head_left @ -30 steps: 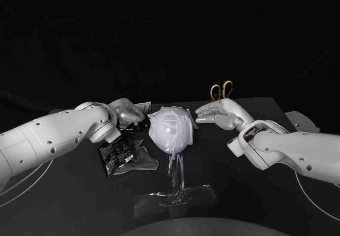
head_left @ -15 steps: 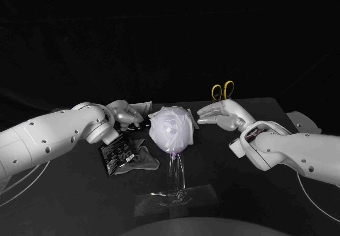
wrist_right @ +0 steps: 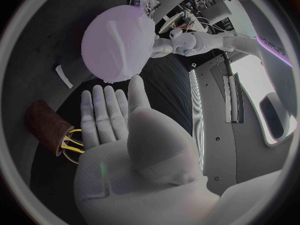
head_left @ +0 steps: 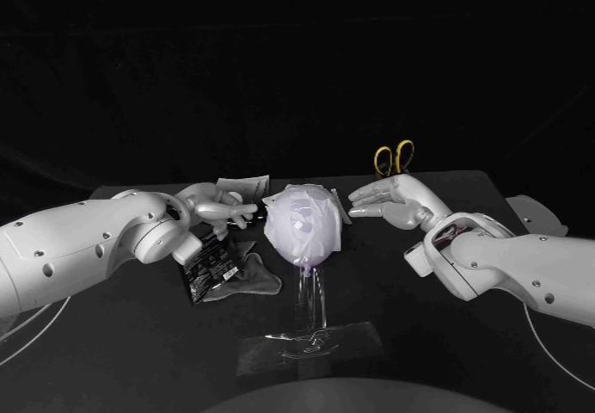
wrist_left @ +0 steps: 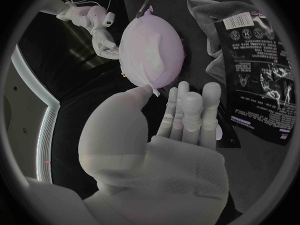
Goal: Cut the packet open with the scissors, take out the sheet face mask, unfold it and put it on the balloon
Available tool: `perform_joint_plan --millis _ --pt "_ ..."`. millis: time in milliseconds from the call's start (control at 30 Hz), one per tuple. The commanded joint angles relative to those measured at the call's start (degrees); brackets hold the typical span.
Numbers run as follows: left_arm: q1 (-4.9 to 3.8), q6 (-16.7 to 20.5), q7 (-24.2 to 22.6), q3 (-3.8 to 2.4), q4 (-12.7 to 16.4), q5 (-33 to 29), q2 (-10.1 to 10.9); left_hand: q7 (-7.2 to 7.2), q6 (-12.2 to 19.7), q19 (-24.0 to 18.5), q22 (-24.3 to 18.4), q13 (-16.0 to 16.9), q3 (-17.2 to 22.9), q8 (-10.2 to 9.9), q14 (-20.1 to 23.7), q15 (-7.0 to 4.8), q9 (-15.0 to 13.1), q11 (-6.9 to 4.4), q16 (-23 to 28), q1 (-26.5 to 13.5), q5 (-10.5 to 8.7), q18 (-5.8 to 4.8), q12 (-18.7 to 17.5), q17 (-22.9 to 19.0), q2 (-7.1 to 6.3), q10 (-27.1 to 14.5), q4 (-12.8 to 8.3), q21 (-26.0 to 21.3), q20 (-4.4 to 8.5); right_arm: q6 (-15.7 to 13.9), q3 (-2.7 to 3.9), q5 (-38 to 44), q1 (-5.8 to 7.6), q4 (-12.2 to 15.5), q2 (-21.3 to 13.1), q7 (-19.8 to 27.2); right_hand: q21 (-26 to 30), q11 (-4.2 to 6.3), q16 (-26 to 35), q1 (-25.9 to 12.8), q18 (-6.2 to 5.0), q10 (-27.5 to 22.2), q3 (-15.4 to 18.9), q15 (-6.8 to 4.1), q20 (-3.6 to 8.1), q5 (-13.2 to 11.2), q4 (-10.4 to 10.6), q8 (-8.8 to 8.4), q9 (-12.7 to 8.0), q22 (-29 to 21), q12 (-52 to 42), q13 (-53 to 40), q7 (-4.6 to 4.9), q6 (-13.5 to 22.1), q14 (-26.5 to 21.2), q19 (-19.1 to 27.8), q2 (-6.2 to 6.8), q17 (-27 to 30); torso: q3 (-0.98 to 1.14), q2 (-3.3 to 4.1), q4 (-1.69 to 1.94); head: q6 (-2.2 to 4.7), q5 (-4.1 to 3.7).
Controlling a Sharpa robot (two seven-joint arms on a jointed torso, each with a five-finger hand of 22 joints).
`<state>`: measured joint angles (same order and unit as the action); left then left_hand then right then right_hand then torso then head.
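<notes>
A pale purple balloon [head_left: 305,249] wearing a wrinkled white mask [head_left: 302,211] stands mid-table on a clear stand [head_left: 308,303] between the left hand [head_left: 221,206] and right hand [head_left: 387,200], both empty, the left's fingers partly curled, the right's straight.

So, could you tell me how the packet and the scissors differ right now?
The packet lies flat, left of the balloon; the scissors stand handles-up on its right. The packet is black, the scissors' handles yellow. Neither is held.
</notes>
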<state>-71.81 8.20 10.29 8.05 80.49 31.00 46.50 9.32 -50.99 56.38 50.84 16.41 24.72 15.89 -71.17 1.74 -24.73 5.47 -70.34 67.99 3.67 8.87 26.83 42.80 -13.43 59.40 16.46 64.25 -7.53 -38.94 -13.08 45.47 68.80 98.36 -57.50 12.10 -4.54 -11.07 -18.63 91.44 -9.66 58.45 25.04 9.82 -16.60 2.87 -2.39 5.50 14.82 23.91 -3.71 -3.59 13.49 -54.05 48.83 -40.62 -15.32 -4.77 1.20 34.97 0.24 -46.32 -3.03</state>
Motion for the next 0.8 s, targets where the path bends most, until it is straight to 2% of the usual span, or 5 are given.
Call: perform_joint_plan --millis 33,100,133,400,800 --pt "0.68 0.2 -1.4 0.19 1.6 -4.2 0.4 -0.21 -0.3 1.4 1.0 0.4 -2.2 0.4 -1.2 -0.36 0.3 -0.35 -1.4 -1.1 -0.85 0.03 1.3 2.0 0.19 1.5 0.3 0.5 0.06 0.4 0.03 0.8 -0.14 0.1 0.0 0.3 -0.1 -0.16 0.2 -0.4 -0.56 0.1 1.3 0.10 0.12 0.3 -0.3 -0.37 0.0 -0.1 -0.1 0.0 0.67 -0.1 0.0 -0.3 -0.84 0.1 -0.06 -0.01 0.07 -0.11 0.08" --pt "1.24 0.4 -1.4 0.29 2.1 -4.8 0.5 -0.56 -0.4 3.0 2.7 1.1 -3.6 0.5 -3.1 -0.73 0.6 -0.77 -3.6 -1.7 -0.83 -0.33 3.0 6.0 0.66 3.0 0.4 1.7 0.29 0.4 0.03 0.8 -0.19 0.1 0.0 0.3 -0.1 -0.16 0.3 -0.5 -0.56 0.1 1.3 0.10 0.12 0.3 -0.3 -0.38 -0.1 -0.1 0.0 0.0 0.68 -0.1 0.0 -0.3 -0.84 0.1 -0.11 0.04 -0.03 -0.07 0.14" --pt "1.54 0.5 -1.4 0.33 2.2 -5.1 0.5 -1.17 -0.3 5.3 5.1 2.9 -5.3 0.5 -6.3 -1.20 0.9 -1.33 -7.3 -1.8 -1.06 -0.83 6.2 12.9 1.24 4.7 0.3 3.5 0.73 0.4 0.03 0.8 -0.21 0.1 0.0 0.4 -0.1 -0.16 0.3 -0.5 -0.56 0.1 1.3 0.10 0.12 0.3 -0.3 -0.38 -0.1 -0.1 0.0 0.0 0.68 -0.1 0.0 -0.3 -0.84 0.1 -0.12 0.05 -0.05 -0.08 0.13" --pt "2.55 0.8 -1.7 0.43 2.7 -6.3 0.1 -1.55 -0.5 9.6 10.5 11.4 -11.5 1.2 -10.8 -1.82 1.8 -2.07 -13.4 -0.5 -0.89 -1.98 19.5 25.3 3.78 3.4 0.4 7.7 1.48 0.2 0.03 0.8 -0.27 0.2 -0.2 0.4 -0.1 -0.17 0.3 -0.5 -0.56 0.1 1.3 0.11 0.12 0.3 -0.3 -0.38 -0.1 -0.1 0.0 0.0 0.68 -0.1 -0.1 -0.3 -0.84 0.1 -0.06 0.17 -0.10 -0.25 0.09" --pt "2.78 1.8 -3.1 0.44 3.1 -8.3 -0.4 -1.74 -1.1 11.8 13.6 15.8 -15.2 1.9 -12.5 -1.99 2.6 -2.24 -15.2 2.6 -0.90 -2.58 26.2 29.8 5.71 1.8 0.3 10.0 1.59 0.2 0.03 0.8 -0.30 0.1 -0.2 0.4 0.0 -0.18 0.4 -0.6 -0.54 0.1 1.3 0.13 0.12 0.3 -0.4 -0.40 -0.1 -0.2 0.0 0.0 0.69 -0.2 -0.1 -0.3 -0.83 0.1 -0.06 0.03 -0.10 -0.49 -0.06"
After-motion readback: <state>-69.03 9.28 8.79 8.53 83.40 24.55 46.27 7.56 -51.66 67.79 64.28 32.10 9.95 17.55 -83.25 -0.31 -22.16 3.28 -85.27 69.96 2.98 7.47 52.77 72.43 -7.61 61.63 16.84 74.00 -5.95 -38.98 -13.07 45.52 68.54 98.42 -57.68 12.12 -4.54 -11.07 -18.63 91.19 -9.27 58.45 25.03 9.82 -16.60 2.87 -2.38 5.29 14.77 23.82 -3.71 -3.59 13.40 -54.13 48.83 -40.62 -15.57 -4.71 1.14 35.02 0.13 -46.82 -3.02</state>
